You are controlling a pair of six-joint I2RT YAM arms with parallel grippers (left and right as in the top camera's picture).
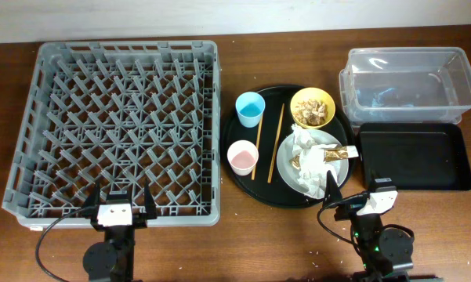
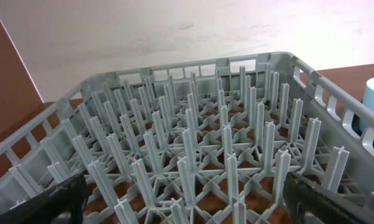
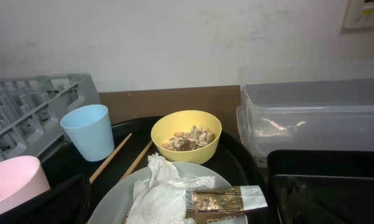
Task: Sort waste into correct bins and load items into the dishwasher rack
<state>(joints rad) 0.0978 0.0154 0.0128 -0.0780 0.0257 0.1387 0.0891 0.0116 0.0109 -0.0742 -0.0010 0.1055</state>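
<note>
Right end effector [image 1: 346, 188], spread, faces tissues [image 3: 162, 193] and wrapper [image 3: 221, 202] atop plate [image 3: 227, 179].

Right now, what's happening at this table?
Nothing is being handled yet. Both arms sit at the near edge with open, empty grippers. The left gripper faces the empty dishwasher rack, and the right gripper hovers by the white plate. The plate, with tissues and a wrapper on it, the yellow bowl of food scraps, the blue cup, the pink-lined cup and the chopsticks all sit on the round black tray. The clear tub and the black rectangular tray look empty.
</note>
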